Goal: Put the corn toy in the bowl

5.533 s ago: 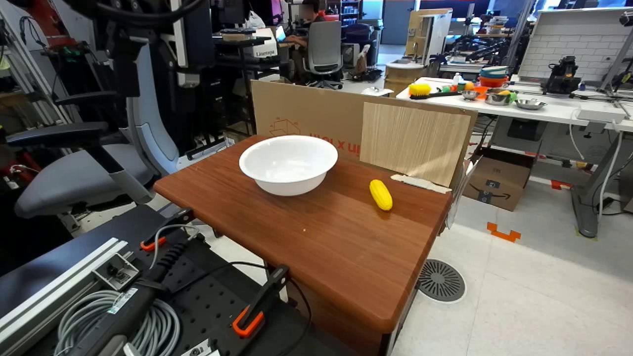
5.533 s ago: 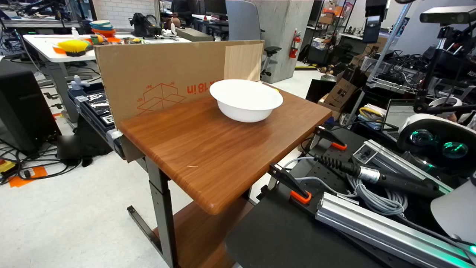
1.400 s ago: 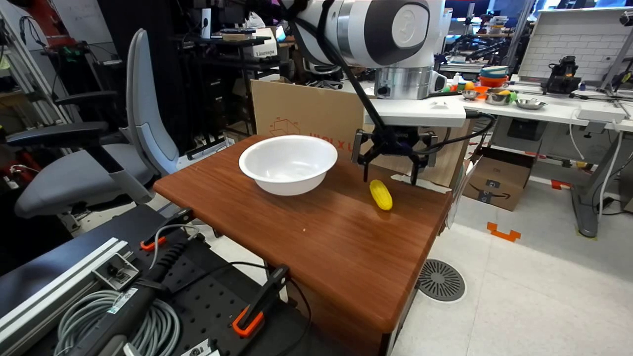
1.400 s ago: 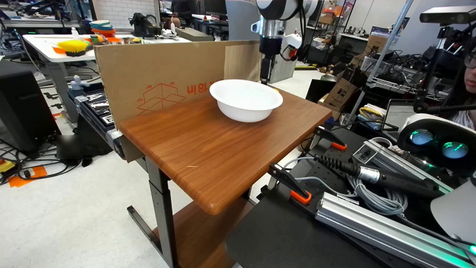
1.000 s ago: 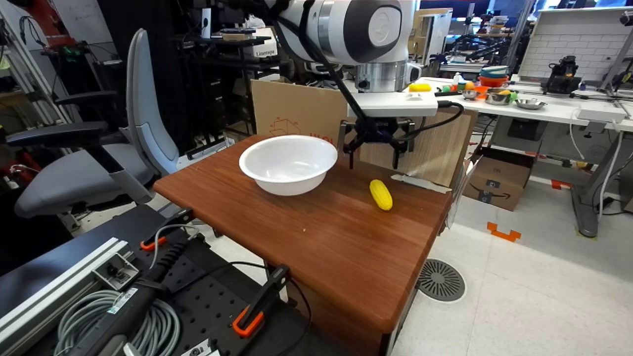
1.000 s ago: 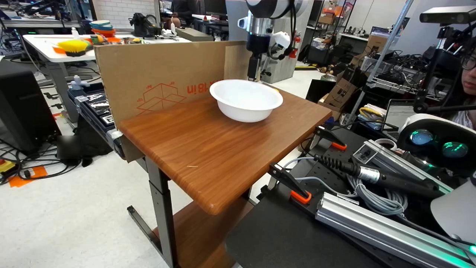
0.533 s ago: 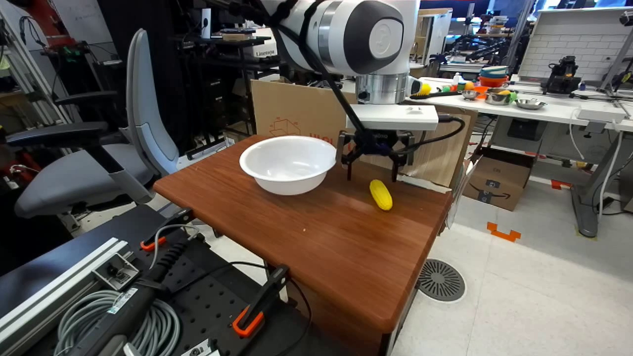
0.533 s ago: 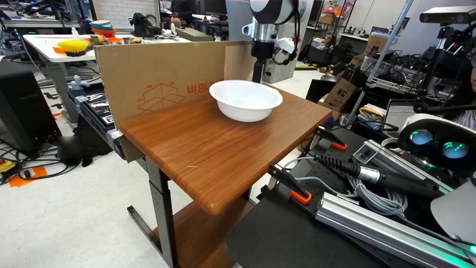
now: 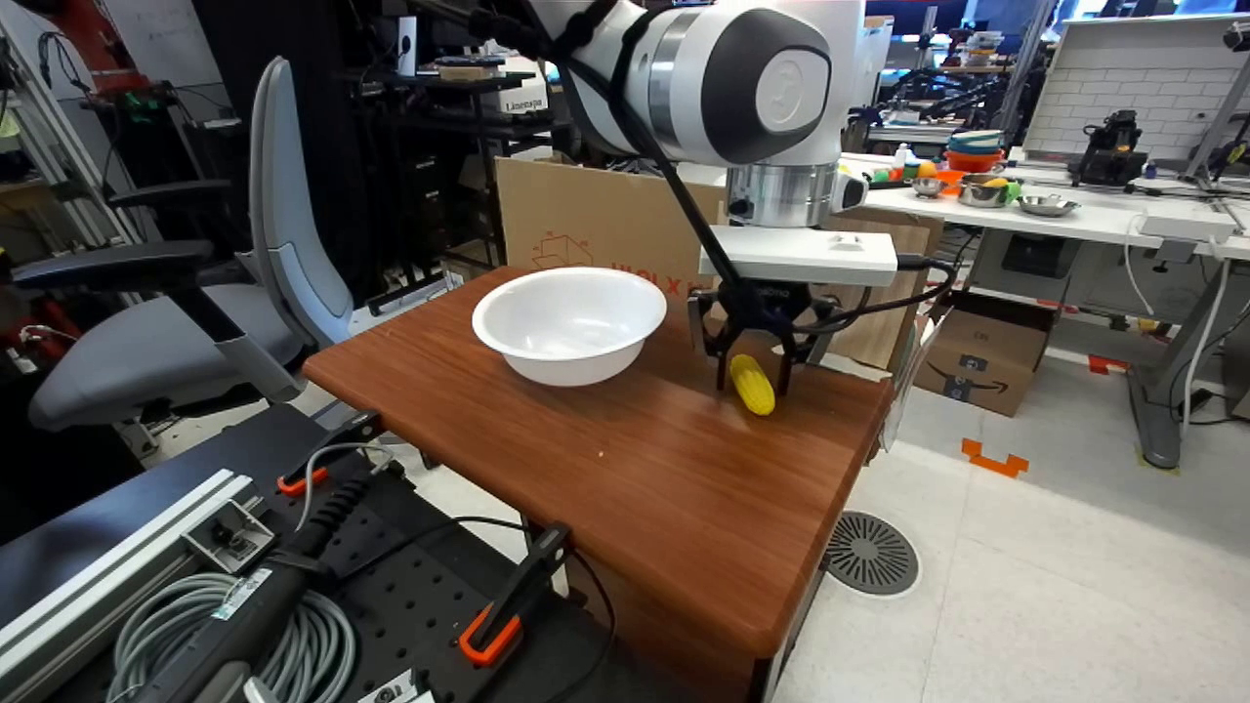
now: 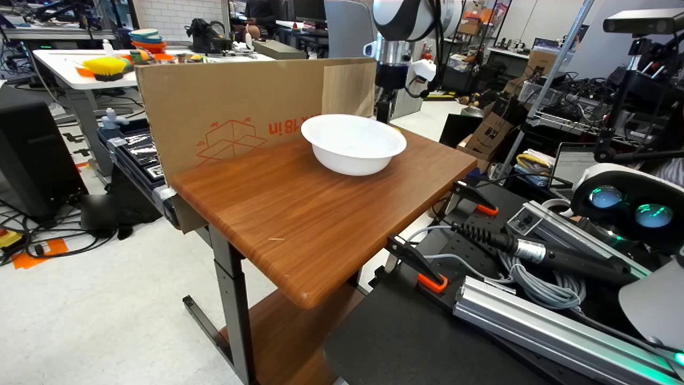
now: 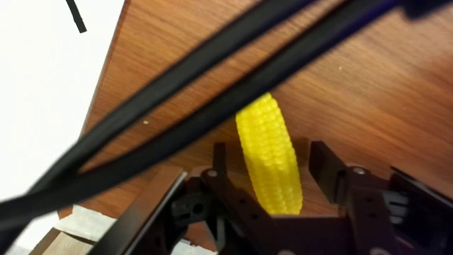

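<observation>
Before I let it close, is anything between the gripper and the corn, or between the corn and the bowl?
Nothing visible. In the wrist view the gripper stands open astride the corn toy, a gap on each side. Toward the bowl, in an exterior view, only its rim would likely need clearing.

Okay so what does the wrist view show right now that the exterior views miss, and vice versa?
Only the wrist view looks down into the open claw and has black cables hiding part of the corn toy.
Only the exterior views show the bowl, robot arm and clamps.
Both kinds share the claw, corn toy and tabletop, though in an exterior view the bowl hides most of the corn toy.
</observation>
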{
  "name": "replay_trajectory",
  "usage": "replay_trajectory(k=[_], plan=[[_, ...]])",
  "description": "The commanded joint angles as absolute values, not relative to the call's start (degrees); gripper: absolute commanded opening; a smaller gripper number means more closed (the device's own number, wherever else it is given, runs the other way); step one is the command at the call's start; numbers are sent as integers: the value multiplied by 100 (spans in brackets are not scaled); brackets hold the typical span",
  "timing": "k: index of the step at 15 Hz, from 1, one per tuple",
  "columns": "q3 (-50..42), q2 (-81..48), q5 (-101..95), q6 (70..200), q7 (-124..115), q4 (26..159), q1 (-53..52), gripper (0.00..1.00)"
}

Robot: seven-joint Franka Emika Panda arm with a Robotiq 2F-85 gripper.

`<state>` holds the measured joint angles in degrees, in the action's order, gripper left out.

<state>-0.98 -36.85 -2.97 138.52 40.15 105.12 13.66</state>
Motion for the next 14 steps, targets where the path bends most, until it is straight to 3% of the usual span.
replay_trajectory(k=[1,4,5,14], plan=[[-46,-3601,-277,13851,3915,10554,1451,32],[-14,-3520,-234,13878,3904,10598,1472,10],[-2,-3430,-218,13899,3894,10647,1472,7],[403,-1808,-411,14898,4001,12286,992,8]])
